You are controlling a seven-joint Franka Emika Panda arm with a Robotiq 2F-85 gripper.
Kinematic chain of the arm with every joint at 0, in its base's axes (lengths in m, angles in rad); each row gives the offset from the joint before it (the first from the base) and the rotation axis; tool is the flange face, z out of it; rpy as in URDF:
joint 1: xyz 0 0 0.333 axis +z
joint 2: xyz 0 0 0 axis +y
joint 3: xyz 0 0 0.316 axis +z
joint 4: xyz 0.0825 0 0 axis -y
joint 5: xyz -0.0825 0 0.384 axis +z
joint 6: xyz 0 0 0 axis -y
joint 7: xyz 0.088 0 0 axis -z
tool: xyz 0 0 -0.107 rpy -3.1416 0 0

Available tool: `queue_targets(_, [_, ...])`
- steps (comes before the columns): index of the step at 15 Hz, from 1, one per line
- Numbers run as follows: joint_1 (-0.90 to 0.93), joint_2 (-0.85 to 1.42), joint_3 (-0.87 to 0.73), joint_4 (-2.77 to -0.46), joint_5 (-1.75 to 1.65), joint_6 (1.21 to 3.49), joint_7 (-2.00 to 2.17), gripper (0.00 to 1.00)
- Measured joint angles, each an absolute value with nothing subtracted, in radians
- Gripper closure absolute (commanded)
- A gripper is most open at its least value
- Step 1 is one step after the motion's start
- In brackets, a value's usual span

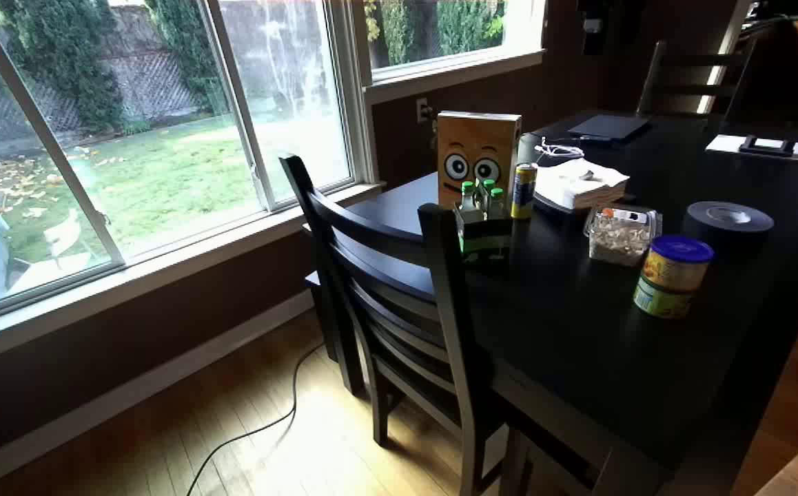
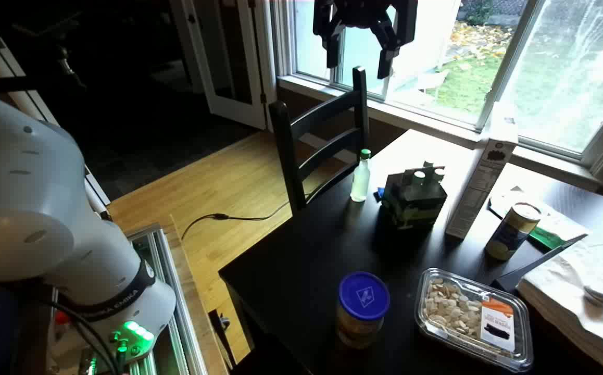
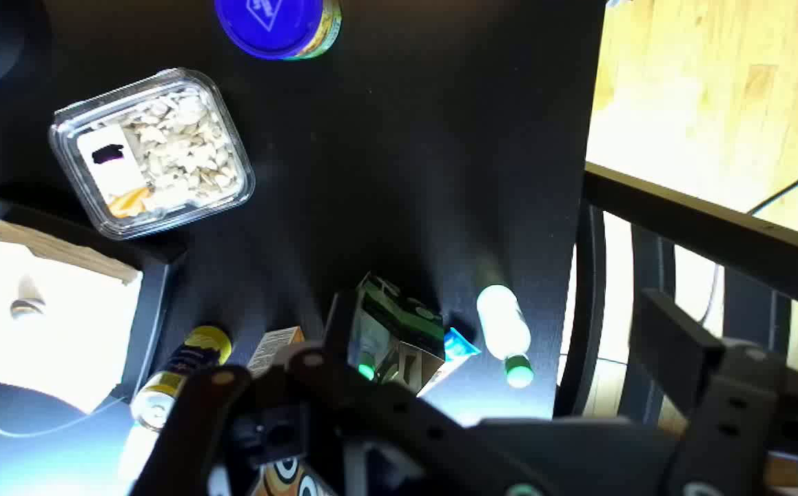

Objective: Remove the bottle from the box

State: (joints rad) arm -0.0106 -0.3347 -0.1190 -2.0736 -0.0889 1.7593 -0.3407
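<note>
A clear, pale-green bottle with a green cap stands upright on the dark table, apart from the box, in an exterior view and the wrist view. The box that holds bottles is a dark carrier with a green band, in both exterior views and the wrist view. Several bottle tops show in it. My gripper is open and empty, high above the table. In the wrist view its fingers spread either side of the standing bottle, which lies below them. The left finger partly hides the carrier.
A tall tan box with eye circles stands behind the carrier. A can, white napkins, a clear plastic tub and a blue-lidded jar stand on the table. A black chair is at the table edge.
</note>
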Motion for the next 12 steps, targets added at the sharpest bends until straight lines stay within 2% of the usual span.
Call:
queue_targets(9, [-0.011,-0.329,-0.119,-2.074,-0.094,1.766,-0.341,0.00])
queue_targets(12, [-0.016,-0.287,-0.117,-2.084,-0.170,1.862,-0.339,0.00])
